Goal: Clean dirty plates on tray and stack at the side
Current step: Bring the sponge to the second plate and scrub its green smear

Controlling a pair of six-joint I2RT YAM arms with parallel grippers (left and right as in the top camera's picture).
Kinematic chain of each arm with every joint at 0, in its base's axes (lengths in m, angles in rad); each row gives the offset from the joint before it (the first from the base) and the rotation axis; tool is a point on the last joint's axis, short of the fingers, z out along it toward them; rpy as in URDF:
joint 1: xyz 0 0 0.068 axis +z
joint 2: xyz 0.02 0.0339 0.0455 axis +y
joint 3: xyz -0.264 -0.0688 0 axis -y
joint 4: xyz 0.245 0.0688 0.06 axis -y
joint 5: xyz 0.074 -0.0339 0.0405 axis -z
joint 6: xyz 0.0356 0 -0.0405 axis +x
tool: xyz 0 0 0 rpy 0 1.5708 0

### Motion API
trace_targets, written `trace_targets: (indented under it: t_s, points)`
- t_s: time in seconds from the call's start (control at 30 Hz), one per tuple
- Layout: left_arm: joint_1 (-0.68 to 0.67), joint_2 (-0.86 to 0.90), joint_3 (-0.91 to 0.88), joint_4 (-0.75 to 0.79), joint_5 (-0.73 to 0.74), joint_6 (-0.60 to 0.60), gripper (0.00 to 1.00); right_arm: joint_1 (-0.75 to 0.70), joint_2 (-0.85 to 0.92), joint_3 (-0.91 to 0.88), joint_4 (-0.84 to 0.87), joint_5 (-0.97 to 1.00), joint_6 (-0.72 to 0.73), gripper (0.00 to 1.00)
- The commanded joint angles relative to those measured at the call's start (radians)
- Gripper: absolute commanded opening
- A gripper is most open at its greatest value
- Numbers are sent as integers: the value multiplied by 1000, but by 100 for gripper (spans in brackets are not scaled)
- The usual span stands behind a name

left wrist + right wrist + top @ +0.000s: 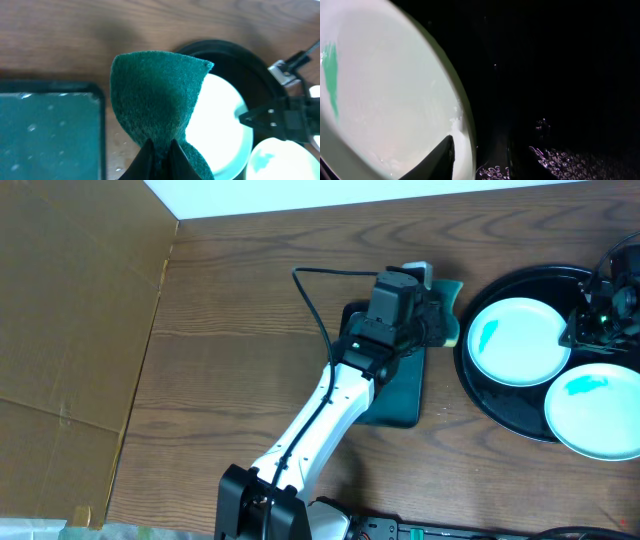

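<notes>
Here, left claw (160, 148) clamped on green scouring pad (159, 95) near the tray (500, 416), right claw (481, 150) sat at rim of stained plate (518, 340), grip impossible to tell.

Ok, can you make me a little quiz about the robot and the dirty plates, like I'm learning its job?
1. True or false: the left gripper pinches the green scouring pad between its jaws.
2. How many white round plates show in the overhead view? A) one B) two C) four
3. Fill in the gap: the stains smeared on those plates are ___ in colour.

Key: 1 true. 2 B. 3 teal.
</notes>
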Motion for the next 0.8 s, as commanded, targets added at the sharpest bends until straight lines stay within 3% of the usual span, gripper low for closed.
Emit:
trace_targets:
  t_s: [0.0,0.17,0.57,0.77]
  points:
    - [-23,26,0,27,2,8,7,8,7,-16,-2,71,71,22]
    - [-50,85,0,53,2,-76,8,11,7,-16,34,124,98,1]
    - [-169,126,0,240,45,-154,7,28,7,-16,102,116,61,1]
    - [-240,168,0,281,-110,-274,7,32,7,-16,103,116,61,1]
